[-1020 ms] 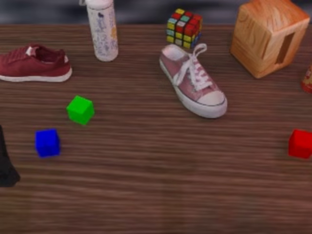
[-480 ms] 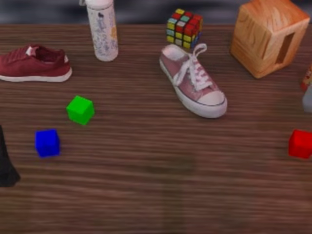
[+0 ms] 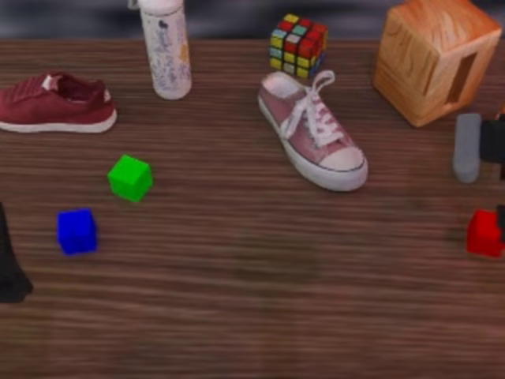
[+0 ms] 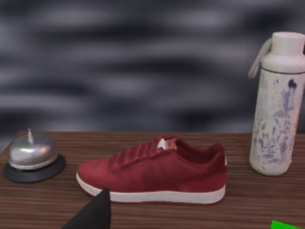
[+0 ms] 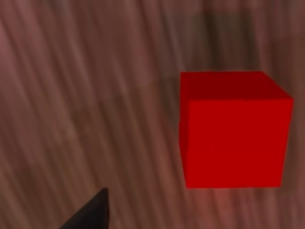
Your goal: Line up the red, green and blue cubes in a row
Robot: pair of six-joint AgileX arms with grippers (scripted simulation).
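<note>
Your right gripper (image 3: 495,185) hovers above the red cube (image 3: 484,233), presumably to grasp it; finger spread can't be told.

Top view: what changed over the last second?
The right arm has come in from the table's right edge, and now sits over the red cube. Nothing grasped. Red, green and blue cubes and the left arm are unmoved.
</note>
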